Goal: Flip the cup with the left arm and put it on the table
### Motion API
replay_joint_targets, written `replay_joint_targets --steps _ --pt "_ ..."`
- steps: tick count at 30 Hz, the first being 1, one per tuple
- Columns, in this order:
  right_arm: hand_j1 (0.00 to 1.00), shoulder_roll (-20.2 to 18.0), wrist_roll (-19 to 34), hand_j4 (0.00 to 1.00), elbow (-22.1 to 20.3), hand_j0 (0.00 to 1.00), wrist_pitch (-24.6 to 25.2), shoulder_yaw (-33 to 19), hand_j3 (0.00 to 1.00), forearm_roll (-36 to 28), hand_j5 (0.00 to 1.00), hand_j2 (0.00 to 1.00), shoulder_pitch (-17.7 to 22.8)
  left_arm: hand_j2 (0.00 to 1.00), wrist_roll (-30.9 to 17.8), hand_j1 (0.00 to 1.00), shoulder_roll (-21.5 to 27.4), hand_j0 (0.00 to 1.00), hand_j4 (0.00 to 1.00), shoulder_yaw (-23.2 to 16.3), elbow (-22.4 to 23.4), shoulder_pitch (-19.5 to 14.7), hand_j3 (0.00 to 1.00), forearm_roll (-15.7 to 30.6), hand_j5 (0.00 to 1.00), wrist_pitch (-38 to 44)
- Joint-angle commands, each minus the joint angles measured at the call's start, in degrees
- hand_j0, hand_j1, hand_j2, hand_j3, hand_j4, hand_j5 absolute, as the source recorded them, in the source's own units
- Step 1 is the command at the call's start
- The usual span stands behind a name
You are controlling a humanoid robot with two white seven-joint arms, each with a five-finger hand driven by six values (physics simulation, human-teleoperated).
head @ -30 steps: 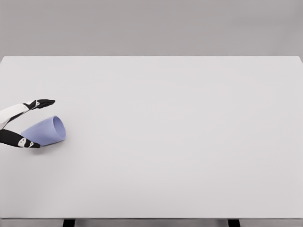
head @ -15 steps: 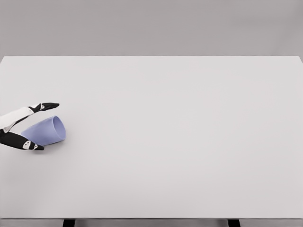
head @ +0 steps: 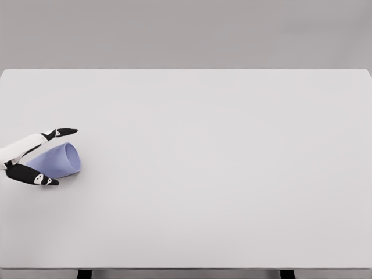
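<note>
At the table's left edge, the left hand reaches in from the side of the head view, with only part of it showing. Two fingers are visible: an upper one, white along its length with a black tip, stretches out toward the right, and a lower black one with small white markings lies just above the tabletop. They are spread well apart from each other, a wide stance.

Between these two fingers lies the cup, pale lavender-blue, on its side. Its open mouth faces right, away from the palm, and its narrower base points back into the hand. The upper finger passes just above the cup's top side, and the lower finger runs just beside its underside; whether either actually touches the cup cannot be told, so a grasp is not certain.

To the right of the hand, the white table spreads wide and plain, with a grey wall beyond its far edge.
</note>
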Motion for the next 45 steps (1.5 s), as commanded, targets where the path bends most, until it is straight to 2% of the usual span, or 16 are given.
replay_joint_targets --steps 1,13,15,31,36,45 --pt "1.0 0.0 0.0 1.0 0.0 1.0 0.0 0.0 1.0 0.0 1.0 1.0 0.0 1.0 0.0 1.0 -0.6 1.0 1.0 0.0 0.5 0.0 1.0 -0.4 1.0 0.0" --pt "1.0 0.0 0.0 1.0 0.0 1.0 0.0 0.0 1.0 0.0 1.0 1.0 0.0 1.0 -0.1 1.0 -2.6 1.0 1.0 0.0 2.2 -0.9 1.0 -2.8 1.0 0.0" --pt "1.0 0.0 0.0 1.0 0.0 1.0 0.1 0.0 1.0 0.0 1.0 1.0 0.0 1.0 -0.1 1.0 -3.5 1.0 1.0 0.0 2.6 -1.1 1.0 -5.0 1.0 0.0" --pt "1.0 0.0 0.0 1.0 0.0 1.0 0.0 0.0 1.0 -0.1 1.0 1.0 0.0 1.0 -0.2 1.0 -5.6 1.0 1.0 -0.1 4.5 -1.8 1.0 -6.5 1.0 -0.1" --pt "1.0 0.0 0.0 1.0 0.0 1.0 0.0 0.0 1.0 -0.1 1.0 1.0 0.0 1.0 -0.2 1.0 -6.1 1.0 1.0 -2.8 5.9 -3.6 1.0 -6.6 1.0 -0.1" --pt "1.0 0.0 0.0 1.0 0.0 1.0 0.1 0.0 1.0 -0.1 1.0 1.0 0.0 1.0 -0.2 1.0 -6.4 1.0 1.0 -3.7 6.0 -3.8 1.0 -6.6 1.0 -0.1"
